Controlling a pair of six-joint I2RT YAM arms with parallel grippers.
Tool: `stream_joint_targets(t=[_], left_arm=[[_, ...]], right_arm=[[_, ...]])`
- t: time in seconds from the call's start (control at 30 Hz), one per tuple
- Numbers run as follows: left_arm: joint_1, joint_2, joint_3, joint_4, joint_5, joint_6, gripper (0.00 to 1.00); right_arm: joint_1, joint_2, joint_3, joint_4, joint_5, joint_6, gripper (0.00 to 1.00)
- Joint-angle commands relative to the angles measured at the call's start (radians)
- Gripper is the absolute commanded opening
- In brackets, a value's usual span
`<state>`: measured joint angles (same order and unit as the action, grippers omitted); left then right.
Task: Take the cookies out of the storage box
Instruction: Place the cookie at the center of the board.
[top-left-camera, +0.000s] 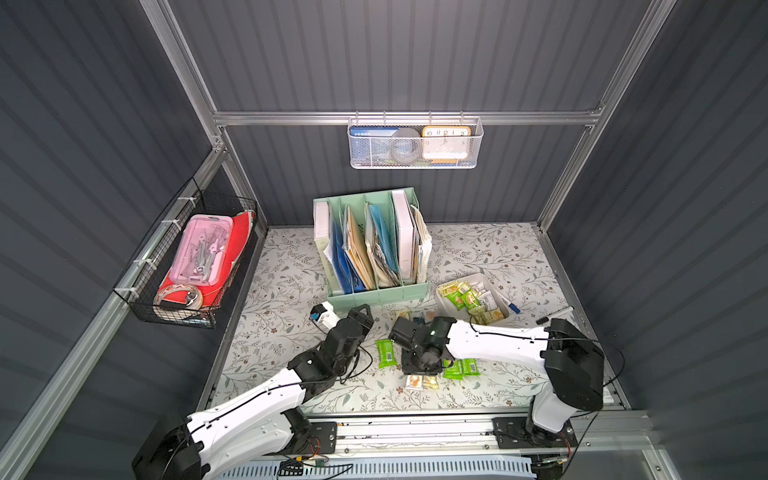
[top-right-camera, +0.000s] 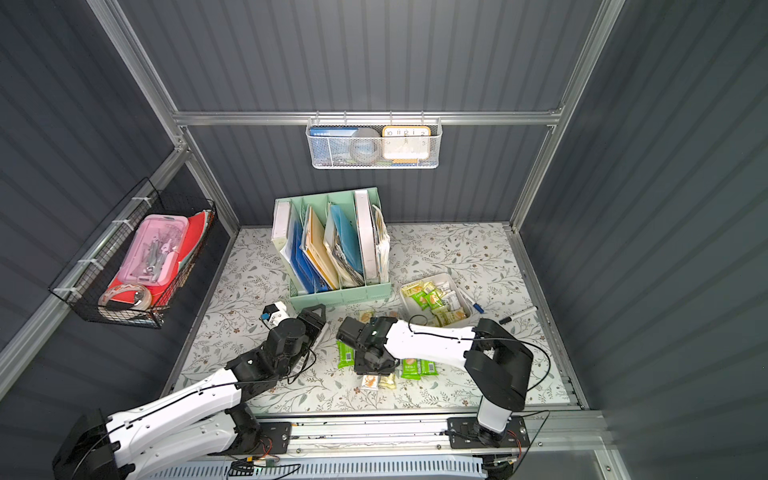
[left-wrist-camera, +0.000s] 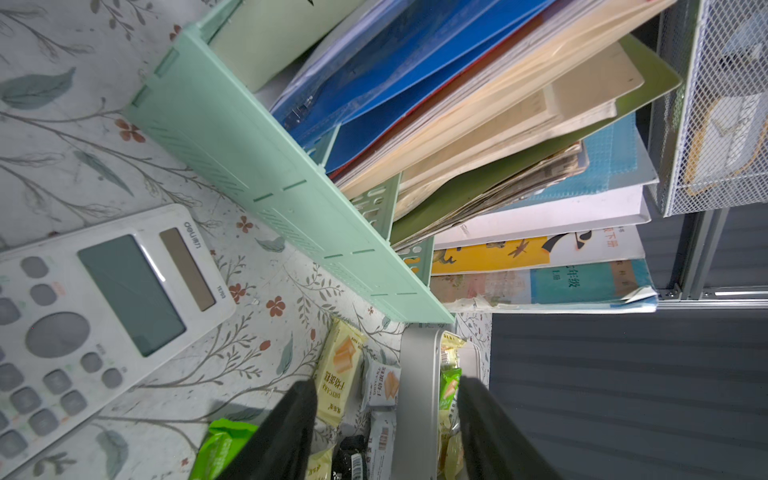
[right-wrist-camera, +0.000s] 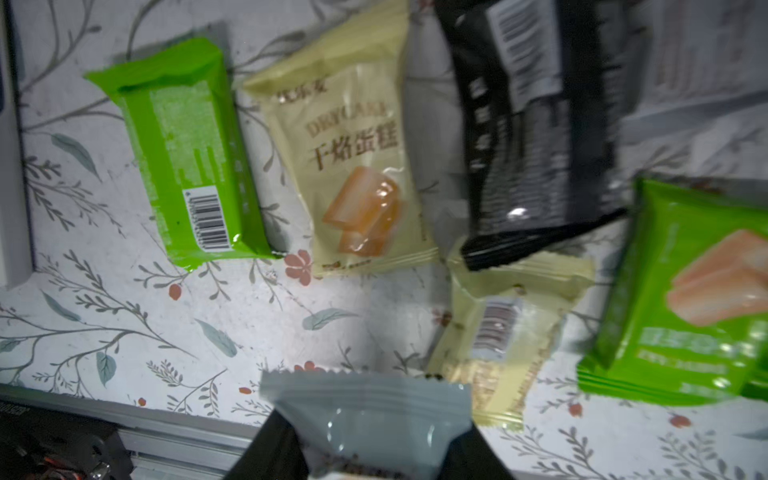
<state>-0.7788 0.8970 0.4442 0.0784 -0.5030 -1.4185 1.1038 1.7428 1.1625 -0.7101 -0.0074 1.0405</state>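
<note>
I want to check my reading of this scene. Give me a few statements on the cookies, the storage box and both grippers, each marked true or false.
1. The storage box holds cookies. True.
2. The right gripper is empty. False: it grips a pale grey packet.
3. The left gripper is open and empty. True.
4. The calculator lies inside the box. False: the calculator lies on the table.
5. A green packet lies on the table. True.
</note>
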Motion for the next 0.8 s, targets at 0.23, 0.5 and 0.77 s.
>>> stream_joint_targets(t=[0.23,0.5,0.77], left_arm=[[0.007,-0.124,-0.053,-0.120,-0.033,-0.037,0.58],[0.007,-0.095,-0.062,-0.063,-0.010,-0.018,0.58],[0.007,0.040,0.025,0.077,0.073,0.144,0.59]], right_arm=[[0.016,0.143,0.093,-0.063,0.008,-0.018,0.44],[0.016,0.099,0.114,-0.115,0.046,-0.028,0.59],[-0.016,-0.162,0.045,-0.128,0.237,-0.104,0.59]])
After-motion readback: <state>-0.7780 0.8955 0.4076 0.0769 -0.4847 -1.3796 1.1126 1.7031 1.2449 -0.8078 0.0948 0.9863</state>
